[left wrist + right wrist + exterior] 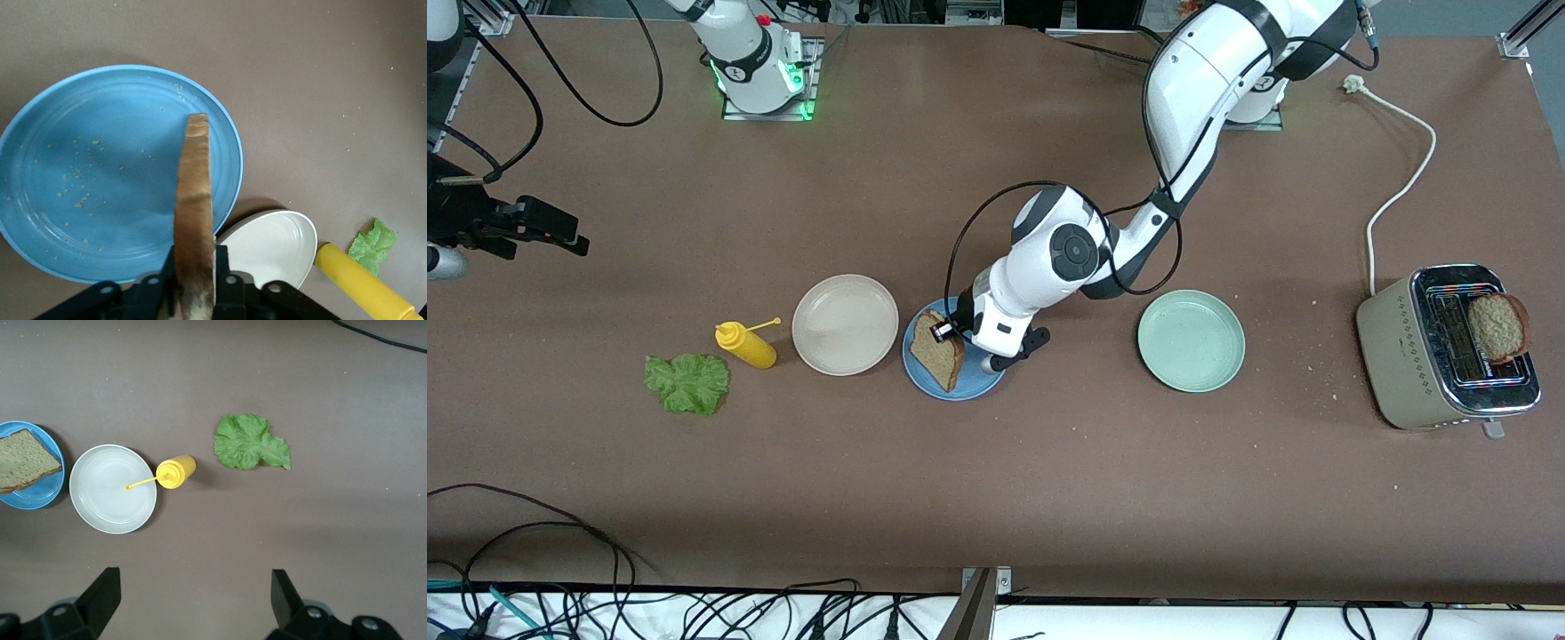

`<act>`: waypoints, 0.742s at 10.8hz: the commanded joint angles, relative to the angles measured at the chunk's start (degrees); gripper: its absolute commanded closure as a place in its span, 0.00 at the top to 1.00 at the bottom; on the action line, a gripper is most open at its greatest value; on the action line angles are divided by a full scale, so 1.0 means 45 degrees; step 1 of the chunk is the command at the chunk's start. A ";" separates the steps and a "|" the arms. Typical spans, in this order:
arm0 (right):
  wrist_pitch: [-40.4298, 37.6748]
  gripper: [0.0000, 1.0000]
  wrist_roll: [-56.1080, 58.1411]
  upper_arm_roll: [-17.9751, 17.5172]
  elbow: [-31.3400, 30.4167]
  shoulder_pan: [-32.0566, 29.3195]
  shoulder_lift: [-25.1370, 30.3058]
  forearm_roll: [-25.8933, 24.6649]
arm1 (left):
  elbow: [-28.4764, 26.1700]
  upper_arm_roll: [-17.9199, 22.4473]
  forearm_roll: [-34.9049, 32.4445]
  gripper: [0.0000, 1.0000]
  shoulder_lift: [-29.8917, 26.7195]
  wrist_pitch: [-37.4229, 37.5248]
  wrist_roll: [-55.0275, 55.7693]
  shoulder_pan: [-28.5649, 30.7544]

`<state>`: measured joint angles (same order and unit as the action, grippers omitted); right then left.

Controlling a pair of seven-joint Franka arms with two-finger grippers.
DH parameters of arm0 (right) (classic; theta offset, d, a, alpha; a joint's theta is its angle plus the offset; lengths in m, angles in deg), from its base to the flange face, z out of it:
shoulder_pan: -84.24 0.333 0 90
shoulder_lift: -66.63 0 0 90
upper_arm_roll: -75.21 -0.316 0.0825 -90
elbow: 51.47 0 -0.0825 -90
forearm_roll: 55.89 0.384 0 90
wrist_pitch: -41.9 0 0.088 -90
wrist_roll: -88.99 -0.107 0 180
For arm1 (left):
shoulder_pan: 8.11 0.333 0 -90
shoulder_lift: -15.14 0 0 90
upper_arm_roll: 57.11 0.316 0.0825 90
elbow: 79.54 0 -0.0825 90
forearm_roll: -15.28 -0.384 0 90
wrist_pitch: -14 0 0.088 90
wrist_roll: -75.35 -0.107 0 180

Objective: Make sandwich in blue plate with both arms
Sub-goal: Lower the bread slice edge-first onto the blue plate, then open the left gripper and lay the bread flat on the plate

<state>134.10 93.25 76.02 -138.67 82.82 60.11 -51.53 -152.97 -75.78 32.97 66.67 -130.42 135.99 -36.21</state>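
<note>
Front: blue plate (925, 373) sits between beige plate (845, 324) and mint plate (1191, 340); mustard bottle (747, 346) and lettuce (687, 383) toward my right arm's end, toaster (1449, 347) with 1 slice (1498, 326) at my left arm's end. My left gripper (950, 331) reaches down over the blue plate, fingers pinching a bread slice (939, 351).

Left wrist: slice (195, 220) edge-on between my fingers (223, 277), above the crumbed plate (80, 180).

Right wrist: my right gripper (193, 593) spread wide, holding nothing, hanging over bare table (220, 540); that arm waits.
</note>
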 commanded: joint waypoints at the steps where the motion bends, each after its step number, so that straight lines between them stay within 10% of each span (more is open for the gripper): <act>1: -0.0158 1.00 0.0167 -0.0026 0.0297 -0.0134 -0.0132 0.0301 | 0.0010 0.0127 0.0152 0.60 -0.0025 0.0140 0.0058 -0.0025; 6: -0.0177 1.00 0.0167 -0.0045 0.0297 -0.0134 -0.0113 0.0398 | 0.0010 0.0592 0.0016 1.00 -0.0297 0.2519 0.0058 0.0581; 8: -0.0177 1.00 0.0167 -0.0045 0.0297 -0.0114 -0.0113 0.0398 | 0.0068 0.0752 -0.0063 1.00 -0.0882 0.3611 0.0039 0.0911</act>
<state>134.10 93.26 76.01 -138.67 82.82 60.11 -51.10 -152.52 -73.50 32.96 66.33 -119.96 135.97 -33.31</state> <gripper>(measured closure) 0.000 0.053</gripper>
